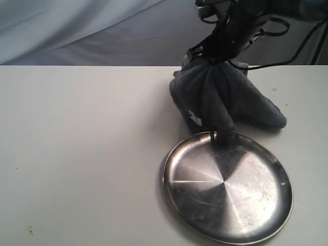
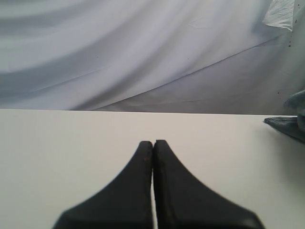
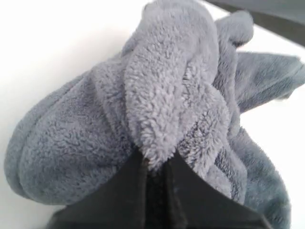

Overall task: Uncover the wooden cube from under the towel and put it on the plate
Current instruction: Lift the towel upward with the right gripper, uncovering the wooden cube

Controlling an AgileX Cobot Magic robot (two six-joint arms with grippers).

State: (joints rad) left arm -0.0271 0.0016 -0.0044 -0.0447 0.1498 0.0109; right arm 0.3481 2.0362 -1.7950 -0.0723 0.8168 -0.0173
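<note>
White tabletop [image 1: 77,154] is seen before a pale draped cloth backdrop [image 2: 143,57]. No pale tan wooden cube is shown in any view; it is judged to be hidden under or inside the dark grey fluffy terry towel [image 1: 220,97]. That towel is gathered into a peak and drawn upward, with its skirts spread on the table at twelve o'clock from the round shiny stainless-steel plate [image 1: 230,195]. One hanging fold reaches the plate's rim at twelve o'clock; whether it touches cannot be told. Nothing is held in the plate itself: only reflections and fine scratches are seen on its bare floor.

The towel's peak is pinched firmly between the jaws of the right gripper [image 3: 156,164]. The left gripper [image 2: 153,143] is held closed on nothing, high over bare table well out at nine o'clock from the towel.

The uncovering step is judged to be in hand. For the next move, the towel would need to be carried clear of the plate and set aside, so that the cube is exposed for a grasp.
</note>
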